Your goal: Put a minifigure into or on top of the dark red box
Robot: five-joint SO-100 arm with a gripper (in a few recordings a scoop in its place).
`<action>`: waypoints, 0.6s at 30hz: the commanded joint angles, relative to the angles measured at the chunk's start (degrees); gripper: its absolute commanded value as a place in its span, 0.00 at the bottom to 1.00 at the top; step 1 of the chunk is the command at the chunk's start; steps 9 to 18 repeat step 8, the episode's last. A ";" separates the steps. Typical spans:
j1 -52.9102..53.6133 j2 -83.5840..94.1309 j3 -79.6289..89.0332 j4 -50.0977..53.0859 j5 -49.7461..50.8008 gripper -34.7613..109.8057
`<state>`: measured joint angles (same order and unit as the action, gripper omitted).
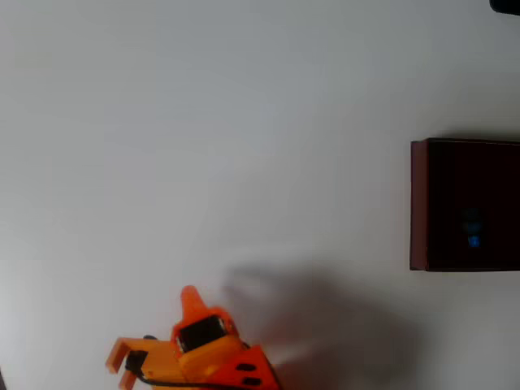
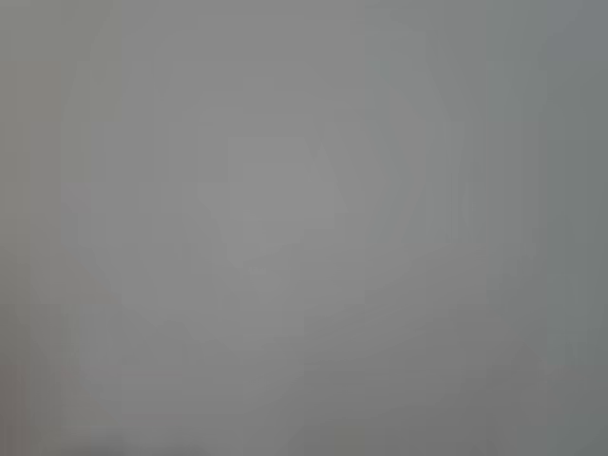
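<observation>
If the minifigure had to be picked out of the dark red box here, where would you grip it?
Only a blurry blue speck of the minifigure shows inside the dark red box, pose unclear. Probably descend from above, since walls block the sides, pinching its body. The gripper is far off.

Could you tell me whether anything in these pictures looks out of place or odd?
Nothing stands out. The large dark red box sits squarely on the white table, a small blue speck inside it, and the orange hand is well away.

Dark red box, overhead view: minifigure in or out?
In. A small bright blue and black minifigure shows faintly against the dark inside of the dark red rectangular box; its pose is too dim to tell.
</observation>
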<state>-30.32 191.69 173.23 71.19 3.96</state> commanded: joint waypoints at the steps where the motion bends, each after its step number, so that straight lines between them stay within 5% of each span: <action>1: -0.26 0.53 0.09 0.70 -0.97 0.29; 18: 0.53 0.53 -0.97 4.92 -1.41 0.29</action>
